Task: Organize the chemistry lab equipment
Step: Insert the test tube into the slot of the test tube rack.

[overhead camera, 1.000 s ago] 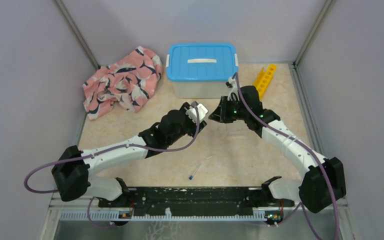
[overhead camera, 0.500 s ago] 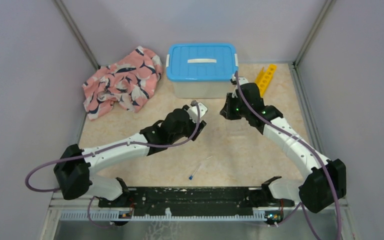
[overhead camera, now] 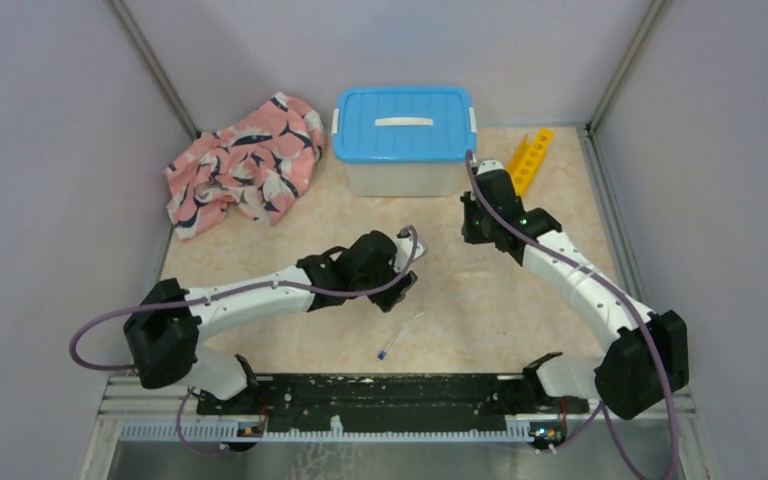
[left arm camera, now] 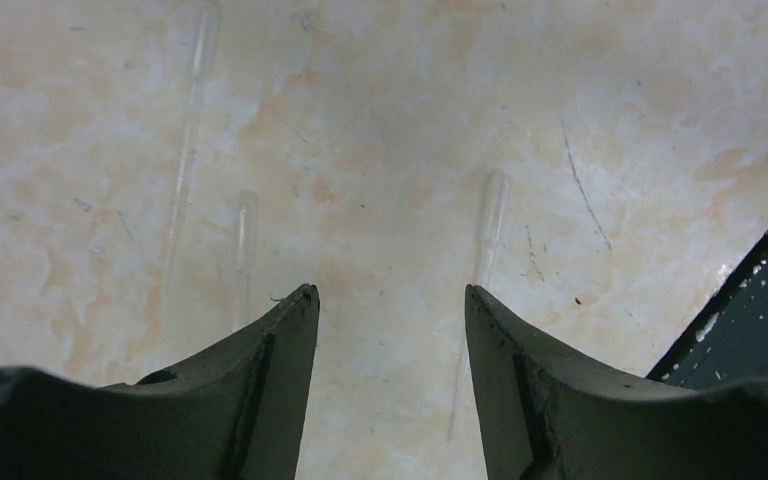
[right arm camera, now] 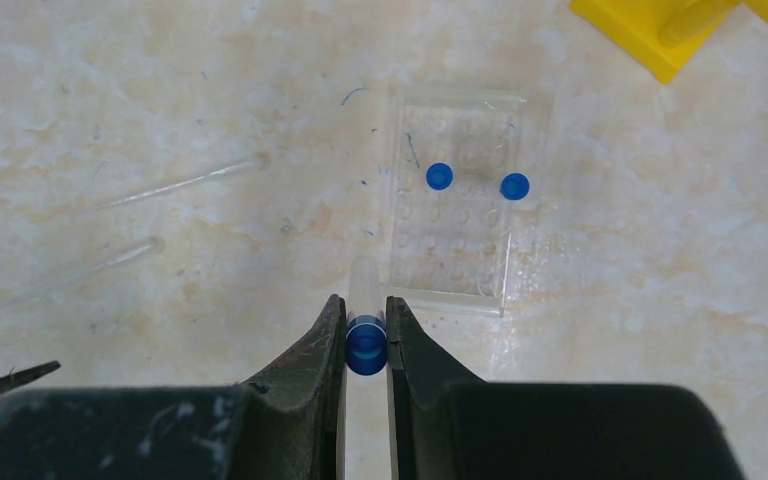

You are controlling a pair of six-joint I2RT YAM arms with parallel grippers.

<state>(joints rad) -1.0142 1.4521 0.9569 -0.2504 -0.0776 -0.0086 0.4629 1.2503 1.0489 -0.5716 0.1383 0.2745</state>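
My right gripper is shut on a clear tube with a blue cap, held upright just short of a clear rack. Two blue-capped tubes stand in that rack. In the top view the right gripper hangs in front of the bin's right corner. My left gripper is open above the table, nothing between its fingers. Several thin clear tubes lie below it. Another tube with a blue cap lies near the left gripper. The yellow rack lies at the back right.
A white bin with a blue lid stands at the back centre. A pink whale-patterned cloth is bunched at the back left. A fingertip of my left gripper pokes in at the right wrist view's lower left. Black rail along the near edge.
My left arm has swung toward the near edge and lowered over the tubes, its jaws narrowing slightly. The right gripper has shifted right and back with the tube still in it.
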